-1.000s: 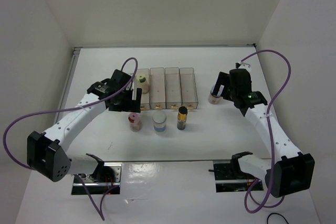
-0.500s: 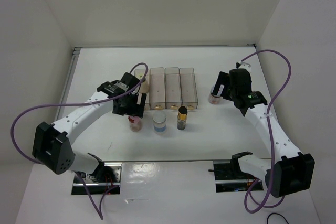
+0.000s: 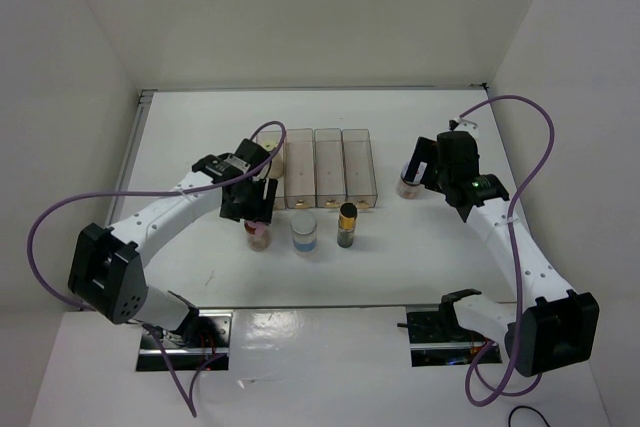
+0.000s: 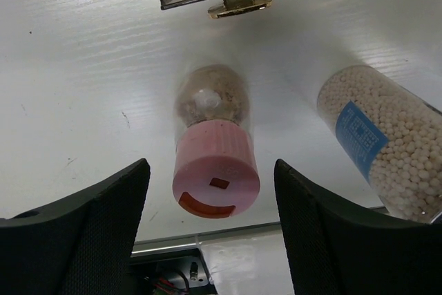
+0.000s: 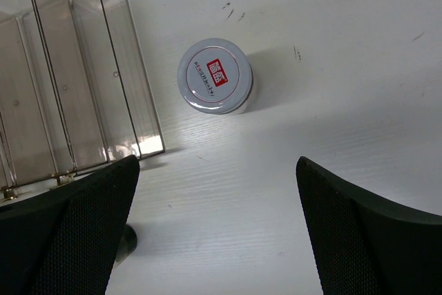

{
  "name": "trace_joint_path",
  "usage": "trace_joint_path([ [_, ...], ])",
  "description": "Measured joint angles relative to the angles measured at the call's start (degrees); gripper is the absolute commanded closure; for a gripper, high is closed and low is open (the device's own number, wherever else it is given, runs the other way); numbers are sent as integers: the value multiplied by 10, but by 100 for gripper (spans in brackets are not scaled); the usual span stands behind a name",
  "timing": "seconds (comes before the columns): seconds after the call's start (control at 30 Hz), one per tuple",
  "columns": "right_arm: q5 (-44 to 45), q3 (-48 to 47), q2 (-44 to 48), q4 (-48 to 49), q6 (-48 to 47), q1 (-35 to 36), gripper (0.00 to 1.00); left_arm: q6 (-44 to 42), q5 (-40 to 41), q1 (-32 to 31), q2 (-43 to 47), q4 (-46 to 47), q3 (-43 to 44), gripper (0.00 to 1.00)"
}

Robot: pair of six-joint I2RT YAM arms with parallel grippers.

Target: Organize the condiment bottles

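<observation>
Left gripper point(image 4: 210, 181): fingers spread either side of pink-capped bottle point(image 4: 215, 170), frame centre, no contact.
Blue-label bottle point(image 4: 376, 139): right edge, white beads inside; print unreadable.
Right gripper point(image 5: 215, 170): fingers apart, empty.
White bottle point(image 5: 215, 76): upper centre, beside bins point(image 5: 69, 74); lid's red square mark illegible.

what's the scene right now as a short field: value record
left claw: open, fingers either side of the pink-capped bottle, not touching it
right claw: open, white bottle just beyond its fingertips
front row: pink-capped bottle, blue-label bottle, dark gold-capped bottle, upright in front of the bins
bins: four clear, side by side
</observation>
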State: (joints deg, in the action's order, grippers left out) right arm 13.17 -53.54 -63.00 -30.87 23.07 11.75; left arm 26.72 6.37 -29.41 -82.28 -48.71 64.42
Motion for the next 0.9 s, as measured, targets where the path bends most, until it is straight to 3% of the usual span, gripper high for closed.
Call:
trace_joint_path([
  [0.27,0,0,0,0,0,0,2,4,-1,0,-15,4,-2,23],
  [0.7,0,0,0,0,0,0,2,5,-2,-3,-16,5,-5,60],
  [0.9,0,0,0,0,0,0,2,5,-7,-4,-3,-23,10,62],
])
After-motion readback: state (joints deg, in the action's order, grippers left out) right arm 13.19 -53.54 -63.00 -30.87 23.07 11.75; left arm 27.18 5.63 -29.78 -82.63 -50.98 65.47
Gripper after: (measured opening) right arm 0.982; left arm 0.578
